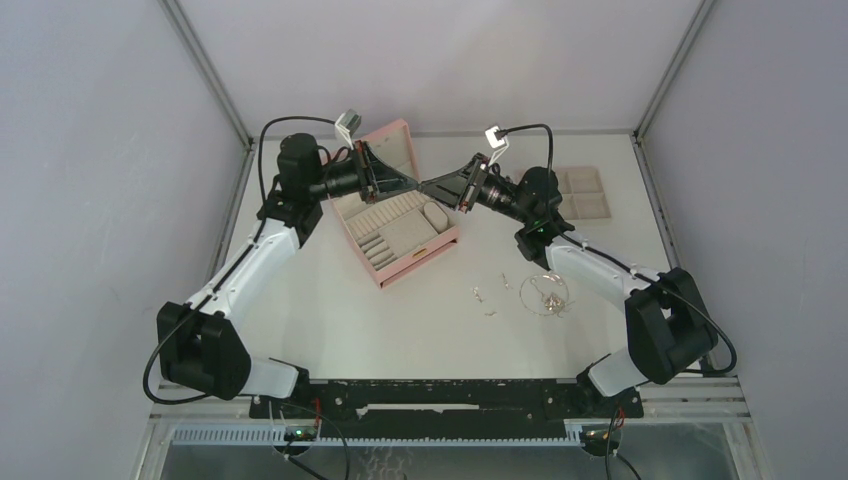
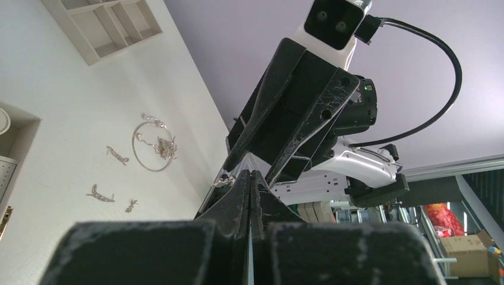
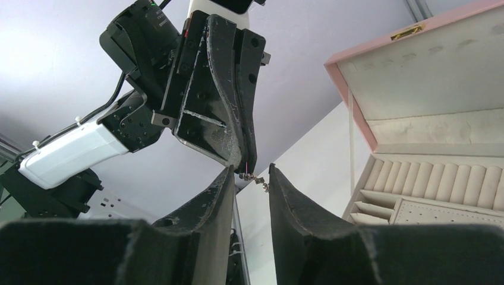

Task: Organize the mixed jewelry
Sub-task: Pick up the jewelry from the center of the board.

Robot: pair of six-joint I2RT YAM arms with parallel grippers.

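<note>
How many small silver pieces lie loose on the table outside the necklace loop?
3 small silver pieces: one beside the necklace loop, two further left. Others may be tangled inside it. The left gripper pinches another.

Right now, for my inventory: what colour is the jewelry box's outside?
The jewelry box is pink; top view.

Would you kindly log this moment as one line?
phase: midair handover; left end effector: shut on small silver piece; right end effector: open around it

Pink box (image 1: 418, 263), beige lining (image 3: 428, 77); silver jewelry (image 1: 552, 300); white table (image 1: 420, 325).
</note>
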